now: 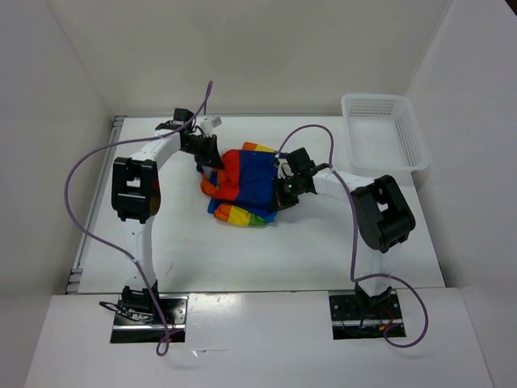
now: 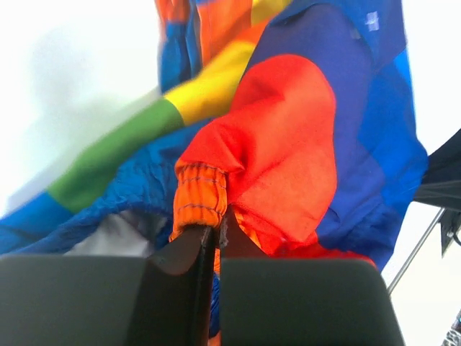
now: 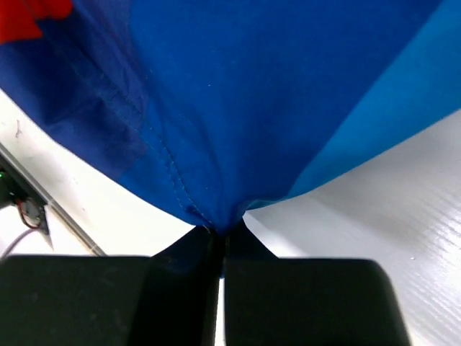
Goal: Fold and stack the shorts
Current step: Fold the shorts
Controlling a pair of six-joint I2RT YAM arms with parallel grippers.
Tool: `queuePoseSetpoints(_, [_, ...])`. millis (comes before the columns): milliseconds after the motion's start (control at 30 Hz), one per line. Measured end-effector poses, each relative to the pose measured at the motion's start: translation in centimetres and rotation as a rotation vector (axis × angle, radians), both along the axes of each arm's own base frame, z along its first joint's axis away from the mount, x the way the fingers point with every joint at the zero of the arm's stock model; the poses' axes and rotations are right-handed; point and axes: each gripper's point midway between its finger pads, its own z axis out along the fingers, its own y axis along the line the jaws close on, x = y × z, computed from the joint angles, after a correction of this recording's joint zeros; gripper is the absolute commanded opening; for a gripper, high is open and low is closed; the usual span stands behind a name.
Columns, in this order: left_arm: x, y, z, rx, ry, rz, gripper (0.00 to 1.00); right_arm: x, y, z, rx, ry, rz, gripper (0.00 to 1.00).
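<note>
The rainbow shorts (image 1: 246,184) hang bunched between my two arms over the middle of the table, blue panel uppermost, red and orange at the left, rainbow stripes drooping at the near edge. My left gripper (image 1: 212,159) is shut on the orange elastic edge of the shorts (image 2: 202,198) at their left side. My right gripper (image 1: 284,176) is shut on a blue hem of the shorts (image 3: 216,144) at their right side. Both pairs of jaws pinch the cloth tight.
A white lattice basket (image 1: 384,129) stands at the back right of the white table (image 1: 307,250). Purple cables loop from both arms. White walls close in the back and sides.
</note>
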Motion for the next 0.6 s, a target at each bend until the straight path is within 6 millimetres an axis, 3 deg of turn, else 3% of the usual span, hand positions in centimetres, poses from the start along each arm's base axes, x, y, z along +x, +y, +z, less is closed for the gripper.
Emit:
queuePoseSetpoints(233, [3.4, 2.5, 4.4, -0.016, -0.104, 0.055, 0.02, 0.0, -1.7, -1.2, -0.029, -0.036, 0.04, 0.0])
queuePoseSetpoints(367, [3.9, 2.4, 4.8, -0.004, -0.12, 0.057, 0.09, 0.3, -2.0, -1.2, -0.04, -0.085, 0.091, 0.03])
queuePoseSetpoints(533, [4.0, 2.8, 2.8, 0.018, -0.085, 0.069, 0.23, 0.1, -2.5, -1.4, -0.066, -0.104, 0.135, 0.42])
queuePoseSetpoints(567, [4.1, 3.0, 2.4, 0.025, -0.081, 0.074, 0.3, 0.0, -2.7, -1.5, -0.075, -0.104, 0.146, 0.56])
queuePoseSetpoints(600, [4.2, 3.2, 2.2, 0.032, -0.082, 0.078, 0.42, -0.1, -2.8, -1.5, -0.081, -0.098, 0.15, 0.61])
